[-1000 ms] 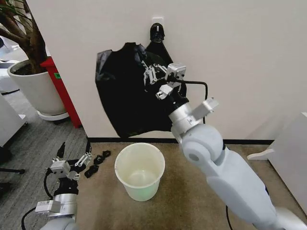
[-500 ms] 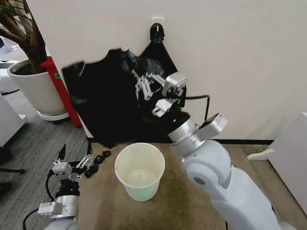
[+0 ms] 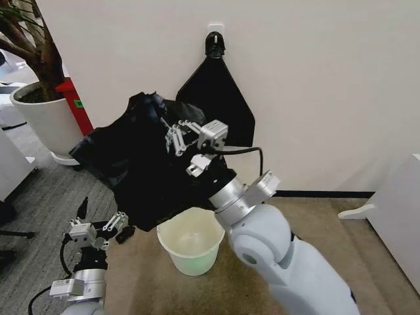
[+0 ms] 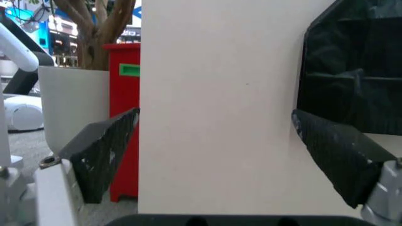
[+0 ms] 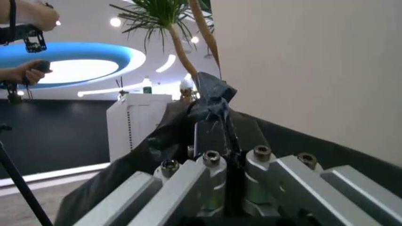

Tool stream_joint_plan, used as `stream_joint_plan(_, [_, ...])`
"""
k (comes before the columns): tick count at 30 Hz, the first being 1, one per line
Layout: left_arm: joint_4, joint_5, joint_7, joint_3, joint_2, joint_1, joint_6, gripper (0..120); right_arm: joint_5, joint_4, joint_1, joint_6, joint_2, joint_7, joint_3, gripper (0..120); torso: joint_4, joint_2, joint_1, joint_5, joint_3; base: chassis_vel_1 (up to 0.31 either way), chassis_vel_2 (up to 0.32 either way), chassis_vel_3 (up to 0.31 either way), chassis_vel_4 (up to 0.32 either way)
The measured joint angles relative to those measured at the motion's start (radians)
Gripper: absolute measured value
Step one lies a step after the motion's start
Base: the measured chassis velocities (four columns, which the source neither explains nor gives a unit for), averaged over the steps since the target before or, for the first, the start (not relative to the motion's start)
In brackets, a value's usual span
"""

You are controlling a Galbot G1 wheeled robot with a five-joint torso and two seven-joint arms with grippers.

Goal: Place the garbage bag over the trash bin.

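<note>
The glossy black garbage bag [image 3: 134, 167] hangs crumpled from my right gripper [image 3: 172, 133], which is shut on a bunched fold near its top. In the right wrist view that fold [image 5: 212, 96] sticks up between the closed fingers [image 5: 213, 165]. The bag's lower edge droops to the far left rim of the cream-white trash bin [image 3: 191, 244], which stands upright on the brown mat. My left gripper [image 3: 98, 223] sits low at the left, beside the bin, open and holding nothing. The left wrist view shows its two dark fingers [image 4: 103, 150] spread apart, with the flat black sheet on the wall beyond them.
A flat black triangular sheet [image 3: 220, 98] hangs from a wall hook [image 3: 214, 44]. A large white plant pot [image 3: 42, 121] and a red cabinet [image 3: 77, 108] stand at the left by the wall. A small black piece [image 3: 125, 233] lies near my left gripper.
My right gripper has carried the garbage bag away from the wall, leftward and down, so that it now hangs by the bin's rim. The left gripper has hardly moved.
</note>
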Motion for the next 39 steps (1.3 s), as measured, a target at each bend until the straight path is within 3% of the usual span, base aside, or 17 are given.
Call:
stream_joint_plan(10, [0.005,0.006,-0.001,-0.001,-0.01,0.006,-0.011,94,-0.015,-0.043,-0.023,0.027,0.027,-0.009,0.003,0,0.0,0.0,0.0,0.0001,0.0,0.0,0.0,0.0,0.0])
stream_joint_plan(39, [-0.012,0.011,-0.004,-0.004,-0.015,0.015,-0.016,94,-0.018,-0.05,-0.154,0.084,-0.023,-0.047,0.084,0,-0.0001,0.0,0.0,0.0002,0.0,0.0,0.0,0.0,0.0])
